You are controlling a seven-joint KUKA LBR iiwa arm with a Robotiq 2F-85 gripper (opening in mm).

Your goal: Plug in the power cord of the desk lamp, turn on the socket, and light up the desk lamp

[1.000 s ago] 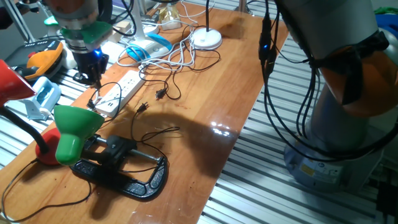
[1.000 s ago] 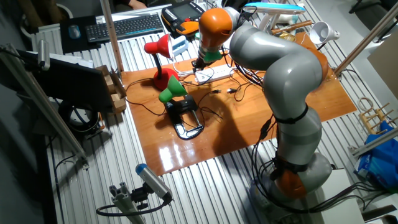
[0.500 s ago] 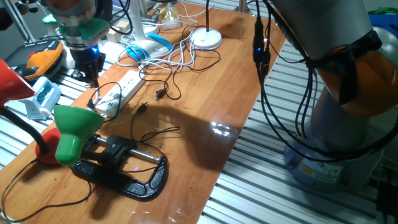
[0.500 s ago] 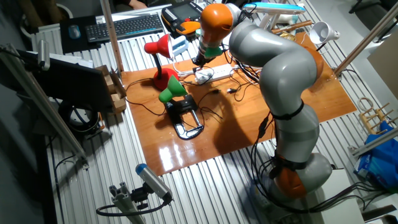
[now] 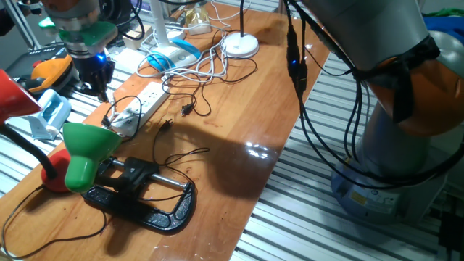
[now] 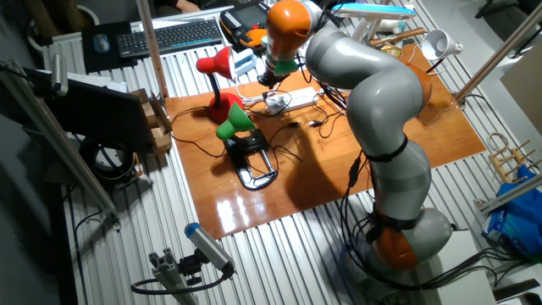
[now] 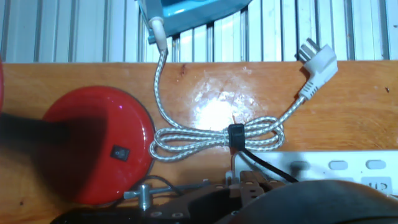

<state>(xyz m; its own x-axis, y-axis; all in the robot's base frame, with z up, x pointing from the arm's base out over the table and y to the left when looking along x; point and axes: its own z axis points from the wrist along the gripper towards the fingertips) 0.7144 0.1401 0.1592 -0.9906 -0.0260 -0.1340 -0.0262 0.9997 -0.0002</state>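
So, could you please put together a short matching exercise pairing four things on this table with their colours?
Things:
1. lamp shade on the clamp lamp
2. round lamp base in the hand view
3. socket
4. clamp

Colours:
A. white
B. black
C. green
D. red

Pairs: 1-C, 2-D, 3-A, 4-B

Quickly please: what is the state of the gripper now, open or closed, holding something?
Gripper: closed, though whether it holds something cannot be told; it hangs above the socket, its fingertips unclear.
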